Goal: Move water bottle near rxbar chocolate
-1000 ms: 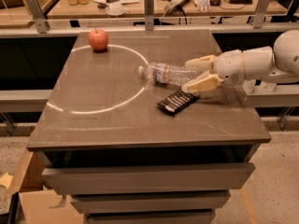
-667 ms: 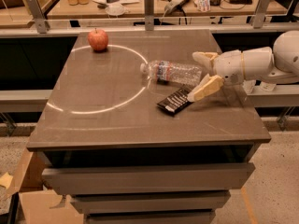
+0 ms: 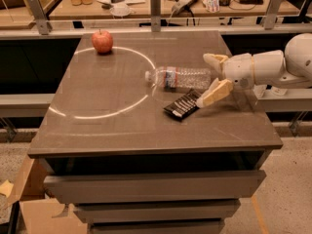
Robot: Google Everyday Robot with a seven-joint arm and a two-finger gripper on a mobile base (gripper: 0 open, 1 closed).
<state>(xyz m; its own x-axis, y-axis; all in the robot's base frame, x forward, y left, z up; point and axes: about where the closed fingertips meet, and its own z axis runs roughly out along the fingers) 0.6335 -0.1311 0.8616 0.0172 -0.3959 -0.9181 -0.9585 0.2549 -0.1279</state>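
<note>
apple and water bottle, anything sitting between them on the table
No object: the camera view shows only bare tabletop crossed by a bright arc between the apple and the water bottle. The gripper sits open at the bottle's base end.

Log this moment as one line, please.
pincer: open, at bottle's base end | water bottle: lying on its side | rxbar chocolate: flat, just in front of bottle | apple: far corner

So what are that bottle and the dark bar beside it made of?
The water bottle looks like clear ribbed plastic: the tabletop shows through it. The rxbar chocolate seems wrapped in black printed film, probably plastic. The gripper sits open at the bottle's base.
</note>
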